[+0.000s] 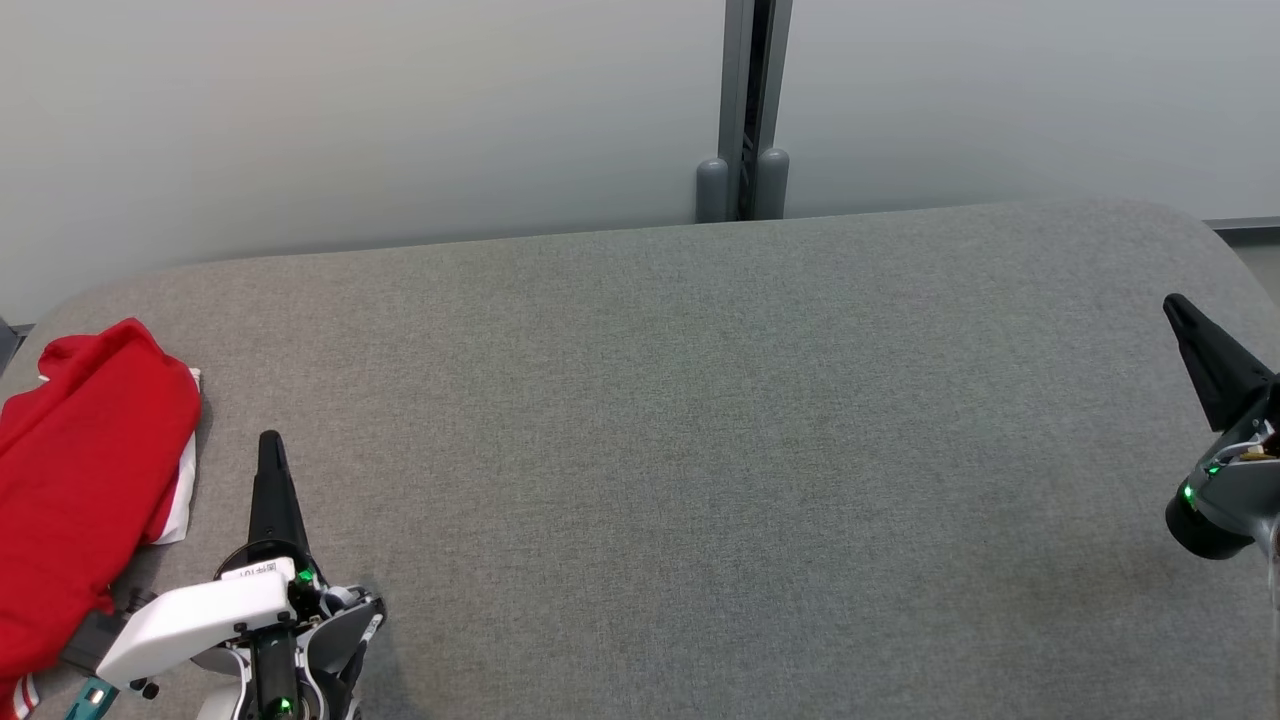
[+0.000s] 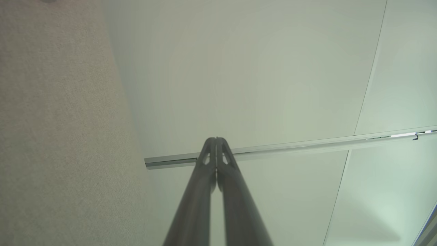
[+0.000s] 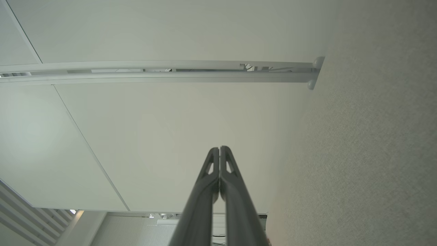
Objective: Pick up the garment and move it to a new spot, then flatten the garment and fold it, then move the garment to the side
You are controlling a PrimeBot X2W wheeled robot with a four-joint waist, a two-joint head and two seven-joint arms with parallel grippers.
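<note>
the red garment (image 1: pixel 85 480) lies at the far left edge of the grey padded table (image 1: pixel 700 450), and part of it runs out of the head view at the bottom left. it looks like a compact, fairly smooth bundle, with a white layer showing along its right side. it is neither spread flat nor crumpled in a heap.

the left gripper (image 1: pixel 270 442) sits just beside the garment's right edge, apart from it. its 2 dark fingers are pressed together on nothing and point toward the wall (image 1: pixel 400 120). the right gripper (image 1: pixel 1178 305) hangs at the far right edge of the table, well apart from the garment, likewise clenched and empty. in both wrist views the finger pairs meet at the tips, with pale wall behind them.

judging from this layout, the garment seems already folded and set to the side, so all 3 stages look done and the arms look parked. i cannot tell how neat the fold is, since much of the garment is cut off. a bundle waiting for its first pick-up could look much the same.
</note>
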